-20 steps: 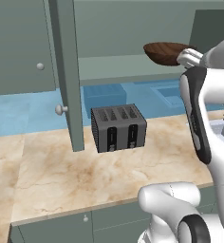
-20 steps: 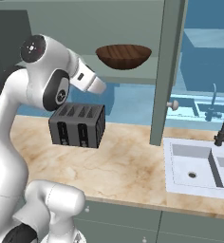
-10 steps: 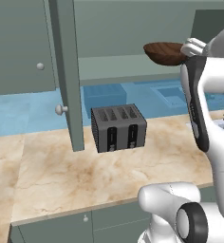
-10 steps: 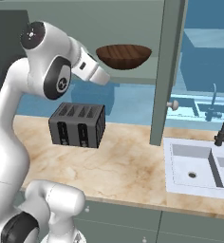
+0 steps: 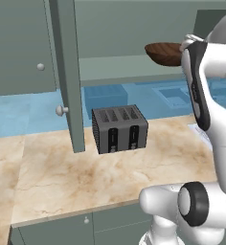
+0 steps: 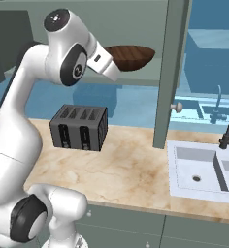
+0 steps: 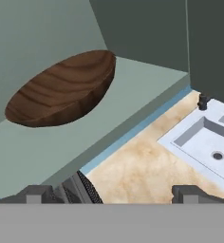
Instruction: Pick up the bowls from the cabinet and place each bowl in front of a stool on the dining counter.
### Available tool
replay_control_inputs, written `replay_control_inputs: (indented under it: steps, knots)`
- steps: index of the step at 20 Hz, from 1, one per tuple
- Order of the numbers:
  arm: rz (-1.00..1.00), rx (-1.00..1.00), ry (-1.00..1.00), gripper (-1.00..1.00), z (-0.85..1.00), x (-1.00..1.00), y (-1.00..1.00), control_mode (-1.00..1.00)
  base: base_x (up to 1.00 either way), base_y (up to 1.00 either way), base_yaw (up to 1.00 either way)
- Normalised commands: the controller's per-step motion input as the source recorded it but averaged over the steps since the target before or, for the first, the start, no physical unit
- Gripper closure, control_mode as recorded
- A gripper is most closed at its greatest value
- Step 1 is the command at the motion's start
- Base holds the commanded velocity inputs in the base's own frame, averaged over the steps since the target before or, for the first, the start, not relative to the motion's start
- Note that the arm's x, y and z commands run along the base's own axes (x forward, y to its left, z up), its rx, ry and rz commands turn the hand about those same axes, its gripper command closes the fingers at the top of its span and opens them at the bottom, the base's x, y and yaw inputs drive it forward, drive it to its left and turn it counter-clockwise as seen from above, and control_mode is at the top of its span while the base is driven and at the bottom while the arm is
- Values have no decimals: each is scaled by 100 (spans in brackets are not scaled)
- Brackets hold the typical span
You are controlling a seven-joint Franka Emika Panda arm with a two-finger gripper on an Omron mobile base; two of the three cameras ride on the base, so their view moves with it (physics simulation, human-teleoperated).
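Note:
A shallow dark brown wooden bowl sits on the pale shelf of the open grey-green cabinet. My gripper is open and holds nothing. It points at the shelf edge just short of the bowl and a little below it. In the right base view my wrist reaches up from the left, and its end overlaps the bowl's left rim. The stool and the dining counter are out of view.
A dark toaster stands on the marble worktop under the shelf. The cabinet's open doors hang on both sides of the arm. A white sink with a black faucet lies to the right.
The arm has risen and swung the hand up and closer to the bowl on the shelf. The jaws have stayed open, and the bowl has not moved.

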Motion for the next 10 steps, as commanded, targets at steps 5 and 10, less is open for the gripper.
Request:
replay_control_inputs:
  steps: [5, 10]
  knots:
    - [7, 3, 4, -100, 0, 35, 0, -100, 0, 0, 0]
    - [3, 1, 0, -100, -7, 26, 0, -100, 0, 0, 0]
